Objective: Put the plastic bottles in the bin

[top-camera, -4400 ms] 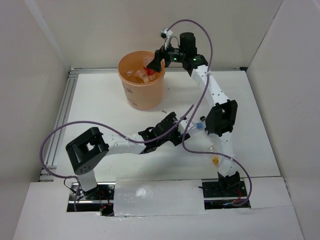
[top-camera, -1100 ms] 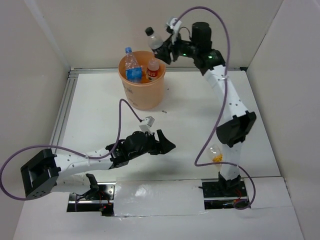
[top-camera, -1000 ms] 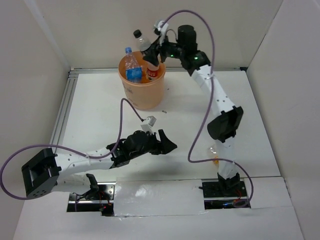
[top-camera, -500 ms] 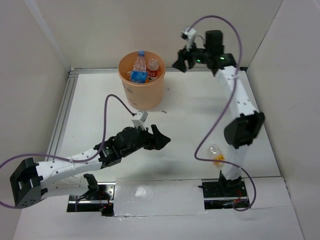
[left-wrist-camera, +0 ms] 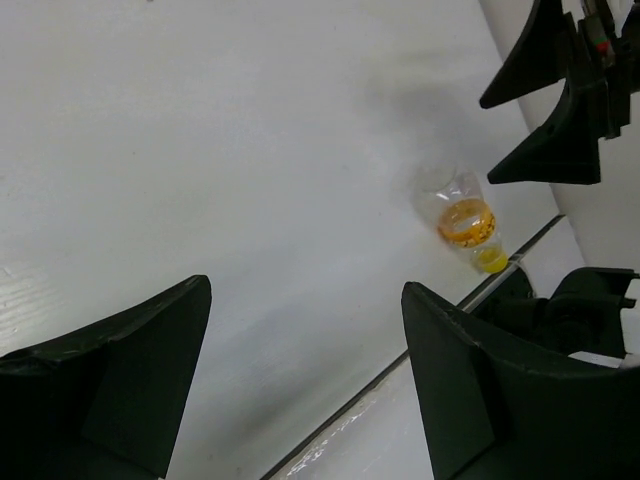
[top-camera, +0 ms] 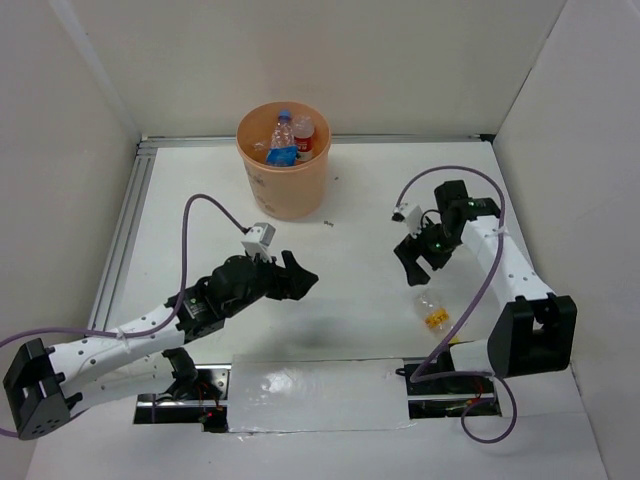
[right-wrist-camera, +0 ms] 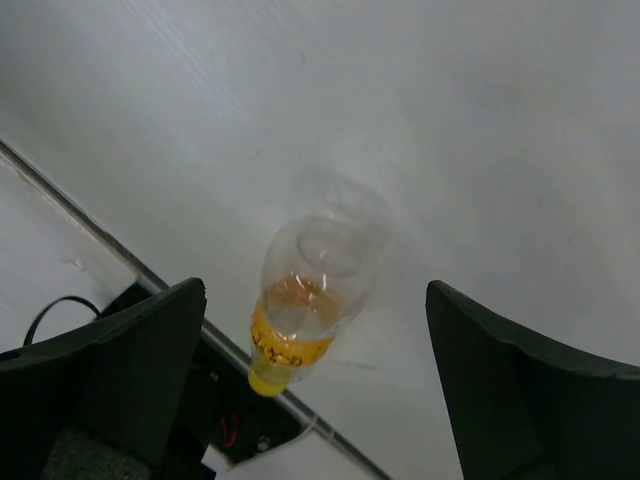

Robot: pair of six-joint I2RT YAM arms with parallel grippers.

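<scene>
The orange-peach bin [top-camera: 285, 190] stands at the back of the table with several bottles [top-camera: 283, 140] inside, one with a blue label and one with a red label. One clear bottle with an orange label and yellow cap [top-camera: 432, 311] lies on the table near the front right; it also shows in the right wrist view [right-wrist-camera: 305, 300] and the left wrist view [left-wrist-camera: 467, 221]. My right gripper [top-camera: 420, 258] is open and empty, just above and behind that bottle. My left gripper [top-camera: 296, 279] is open and empty over the middle of the table.
White walls enclose the table on three sides. A metal rail [top-camera: 125, 240] runs along the left edge. The table's front edge with a dark gap [right-wrist-camera: 190, 330] lies right by the bottle's cap. Purple cables loop from both arms.
The right gripper let a black-capped bottle go into the bin, then swung from the back down to the front right above the lying bottle. The left arm shifted slightly left.
</scene>
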